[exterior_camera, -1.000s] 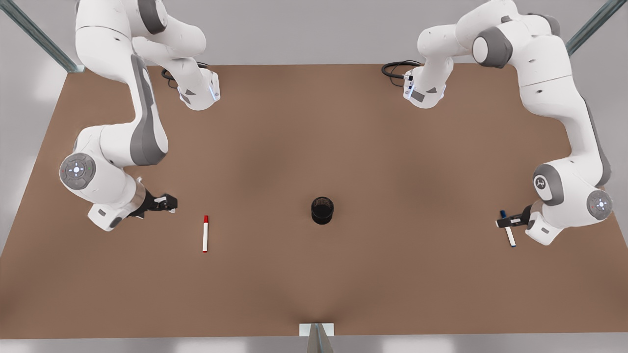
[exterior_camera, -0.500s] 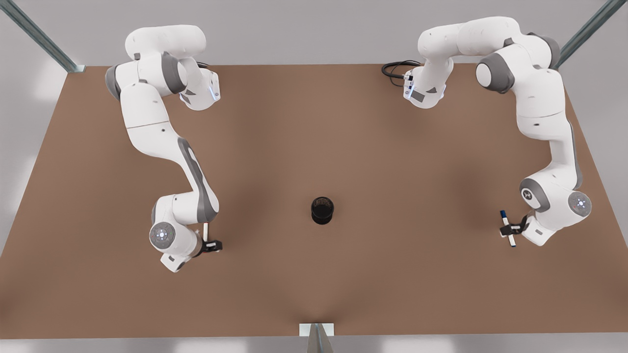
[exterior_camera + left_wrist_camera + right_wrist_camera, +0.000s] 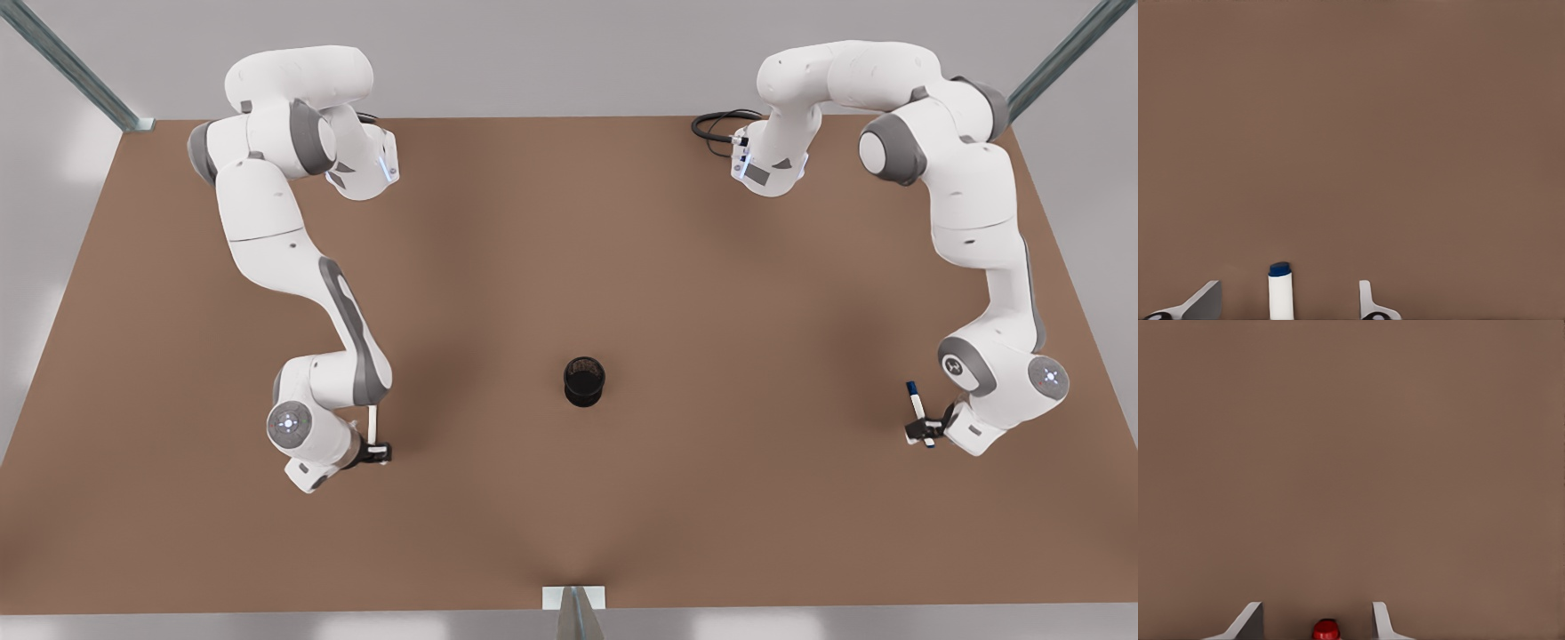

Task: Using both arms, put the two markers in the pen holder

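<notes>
Both claws sit apart around their pens, left claw (image 3: pixel 925 434) astride the blue marker (image 3: pixel 916 411), right claw (image 3: pixel 378 452) astride the red marker (image 3: pixel 1326 630), both well off the pen holder (image 3: pixel 584 381) — clamping looks next.

- The right gripper (image 3: pixel 384 452), on the front view's left, has come over the red marker (image 3: pixel 372 418).
- The left gripper (image 3: pixel 918 434) has lowered around the blue marker (image 3: pixel 916 409).

Soft, even light overhead; faint blurry shadows pool on the brown table (image 3: pixel 569 533) beneath both arms, no glare anywhere.
</notes>
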